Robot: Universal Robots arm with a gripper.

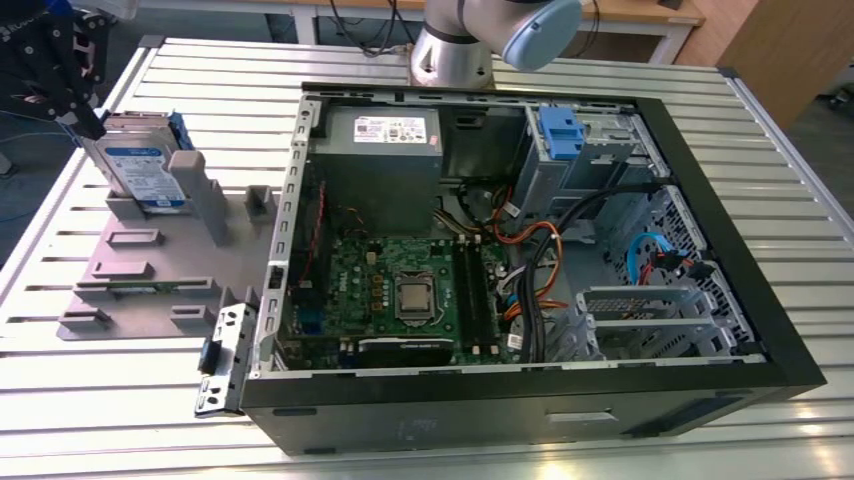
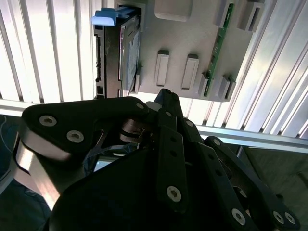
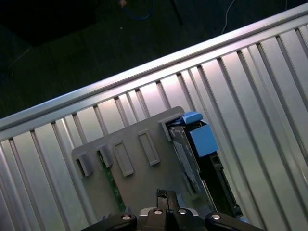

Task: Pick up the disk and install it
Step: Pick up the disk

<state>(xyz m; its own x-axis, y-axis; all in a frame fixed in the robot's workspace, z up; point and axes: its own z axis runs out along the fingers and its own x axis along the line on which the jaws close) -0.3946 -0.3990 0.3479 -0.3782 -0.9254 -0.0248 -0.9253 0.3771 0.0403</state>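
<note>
The disk (image 1: 140,165) stands upright on its edge in a slot at the back of a grey fixture plate (image 1: 147,270), at the exterior view's left. Its blue-and-white label faces forward and blue rails run round its edges. My black gripper (image 1: 88,120) hangs just above and to the left of the disk's top corner, holding nothing. In both wrist views the disk (image 2: 129,53) (image 3: 191,159) appears edge-on beyond the gripper (image 2: 165,96) (image 3: 162,195), whose fingers meet in one point, shut.
An open computer case (image 1: 787,330) lies flat in the middle of the slatted metal table (image 1: 80,400), with a grey power-supply box (image 1: 380,150), a motherboard (image 1: 400,290), cables and a drive bay with a blue clip (image 1: 561,130). A metal bracket (image 1: 224,360) lies by the case's left wall.
</note>
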